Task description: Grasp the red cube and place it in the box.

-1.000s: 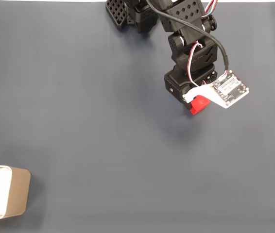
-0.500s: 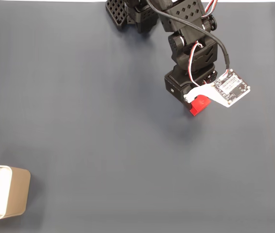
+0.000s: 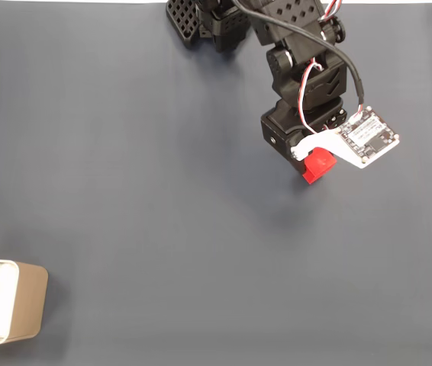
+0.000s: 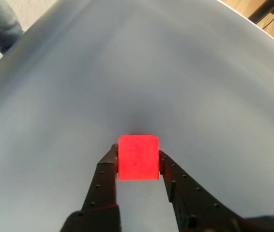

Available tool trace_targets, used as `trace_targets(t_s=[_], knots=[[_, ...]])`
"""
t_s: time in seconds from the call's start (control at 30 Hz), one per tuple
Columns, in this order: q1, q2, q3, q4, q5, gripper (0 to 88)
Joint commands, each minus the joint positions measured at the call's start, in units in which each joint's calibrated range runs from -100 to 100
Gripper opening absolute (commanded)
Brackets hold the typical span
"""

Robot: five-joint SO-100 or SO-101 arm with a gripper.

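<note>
Fixed view: small matte red cube [image 3: 317,165] under the black gripper [image 3: 313,162]; beige rounded box [image 3: 8,300] well apart, lower left.
Wrist view: jaws clamped on cube's [image 4: 137,157] two sides, gripper [image 4: 138,159] around it.

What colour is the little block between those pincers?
Bright red cube, clearest in the wrist view.

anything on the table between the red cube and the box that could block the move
Nothing visible does. In the fixed view the red cube sits in the gripper at upper right, the box at lower left, with only bare grey table between them.
</note>
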Motion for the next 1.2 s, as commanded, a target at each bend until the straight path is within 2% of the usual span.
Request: trace_targets(t_s=[0.0,0.7,1.17], knots=[[1.8,-3.8,-4.4,3.0,-1.1,6.8],[10.8,-5.2,-19.6,12.9,-2.8,6.5],[20.0,-0.9,-30.5,15.1,-2.7,5.6]])
